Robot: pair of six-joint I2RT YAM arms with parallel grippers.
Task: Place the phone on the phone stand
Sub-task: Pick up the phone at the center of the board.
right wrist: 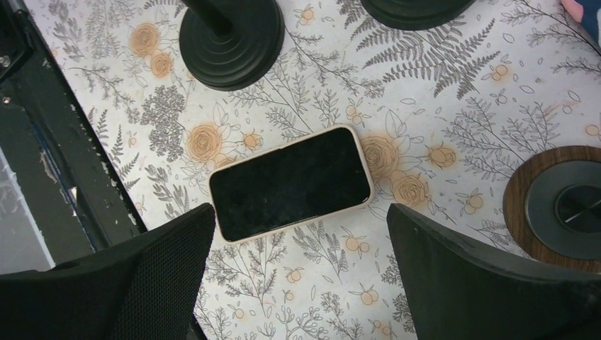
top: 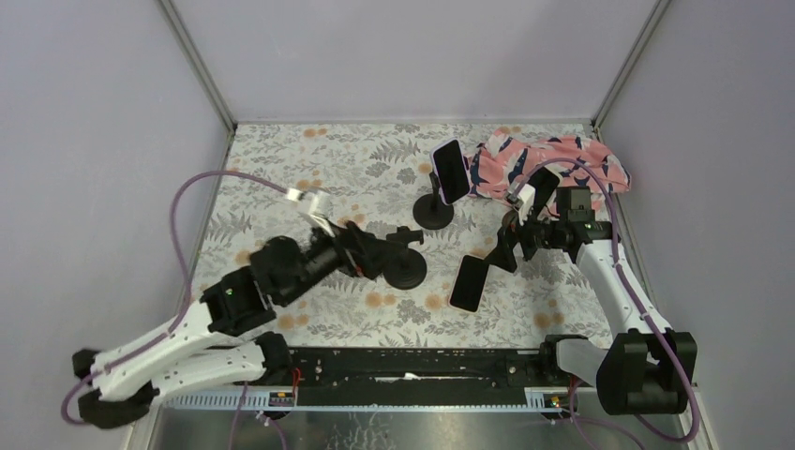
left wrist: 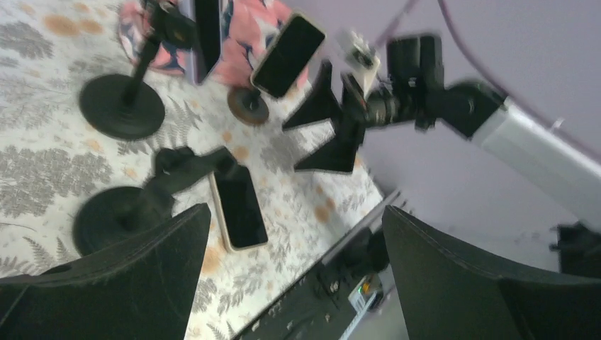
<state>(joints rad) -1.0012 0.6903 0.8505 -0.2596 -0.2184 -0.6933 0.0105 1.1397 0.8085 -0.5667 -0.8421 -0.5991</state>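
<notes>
Floral-printed cloth is covering the table (top: 281, 187) across the middle of the top view, with pink patterned fabric (top: 562, 164) lying bunched at its upper right. The right gripper (right wrist: 301, 212) is hanging with its fingers spread wide over the phone (right wrist: 292, 181). The phone is lying flat and screen up at the centre of the right wrist view, untouched. The left gripper (left wrist: 296, 216) is standing wide and empty too. Its camera is showing that phone just beside the head of a black phone stand (left wrist: 120, 212) at the lower left, whereas the right wrist view is catching only round black bases along its top edge. At the upper middle of the top view, a second stand (top: 433, 212) is carrying another phone (top: 451, 172).
</notes>
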